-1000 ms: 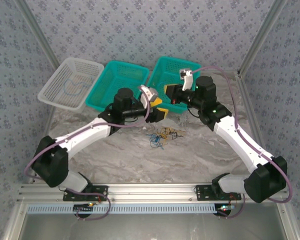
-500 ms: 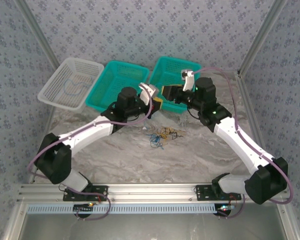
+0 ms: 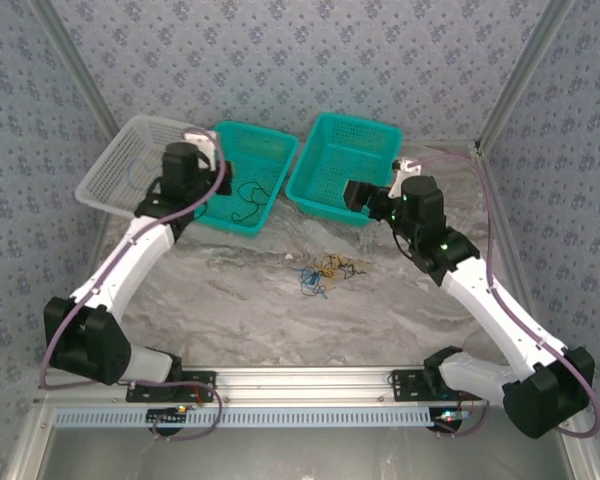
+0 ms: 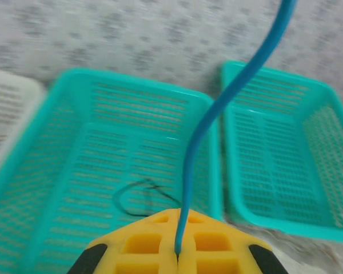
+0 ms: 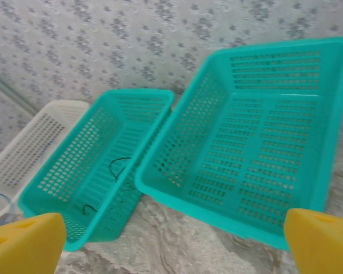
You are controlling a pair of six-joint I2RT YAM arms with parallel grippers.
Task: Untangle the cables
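On the grey bench (image 3: pixel 240 310), seen from the top camera, a small tangle of cables (image 3: pixel 325 268) in blue, black and tan lies at the centre of the frame, just below two teal baskets. The left arm (image 3: pixel 130 260) reaches to the upper left, its wrist over the seam between the white basket (image 3: pixel 110 170) and the middle teal basket (image 3: pixel 255 128), where a black cable (image 3: pixel 245 195) lies. The right arm (image 3: pixel 480 290) ends at the near rim of the right teal basket (image 3: pixel 360 120).

Left wrist view: the left tool (image 4: pixel 177 254) sits at bottom centre, its yellow fingers (image 4: pixel 143 242) pressed together on a blue cable (image 4: pixel 217 108), which rises from the pinch and curves out at the upper right of the frame. Below it, the black cable loops on the floor of the middle teal basket.

Right wrist view: the right tool (image 5: pixel 171 245) stands wide apart, one yellow finger in each lower corner, holding nothing. The three baskets stretch across the frame beyond it.
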